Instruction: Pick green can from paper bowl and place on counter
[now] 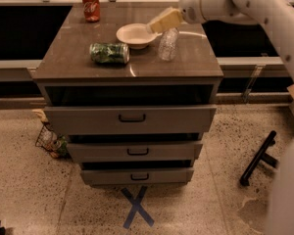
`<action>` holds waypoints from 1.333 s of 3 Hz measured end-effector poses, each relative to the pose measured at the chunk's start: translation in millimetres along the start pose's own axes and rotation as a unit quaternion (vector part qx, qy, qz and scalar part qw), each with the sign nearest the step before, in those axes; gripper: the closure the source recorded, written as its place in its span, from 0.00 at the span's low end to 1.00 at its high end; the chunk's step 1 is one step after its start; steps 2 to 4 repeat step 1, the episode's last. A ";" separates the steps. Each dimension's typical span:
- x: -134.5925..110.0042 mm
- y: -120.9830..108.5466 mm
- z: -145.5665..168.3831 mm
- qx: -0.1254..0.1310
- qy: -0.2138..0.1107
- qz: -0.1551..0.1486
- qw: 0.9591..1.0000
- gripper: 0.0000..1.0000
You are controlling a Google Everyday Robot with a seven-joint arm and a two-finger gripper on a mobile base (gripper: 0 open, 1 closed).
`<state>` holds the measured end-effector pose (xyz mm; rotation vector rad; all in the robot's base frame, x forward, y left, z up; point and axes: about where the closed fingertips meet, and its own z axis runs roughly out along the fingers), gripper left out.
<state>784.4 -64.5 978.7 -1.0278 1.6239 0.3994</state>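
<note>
Near paper bowl [129, 29] and bottle [167, 45]: gripper [153, 28]

Reaches in from the upper right, white arm [257, 4] bent at the wrist, hand [162, 21] pointing down-left over the far half of the counter [73, 58].

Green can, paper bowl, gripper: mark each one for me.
green can [109, 53], camera view, middle of its side, lying on the counter [78, 62].
paper bowl [132, 33], camera view, bare inside.
gripper [152, 28], camera view, tip end, above the bowl's right rim.
</note>
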 end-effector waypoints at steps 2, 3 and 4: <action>44.9 -16.8 -26.5 0.041 0.009 0.029 0.999 0.00; 44.9 -16.8 -26.5 0.041 0.009 0.029 0.999 0.00; 44.9 -16.8 -26.5 0.041 0.009 0.029 0.999 0.00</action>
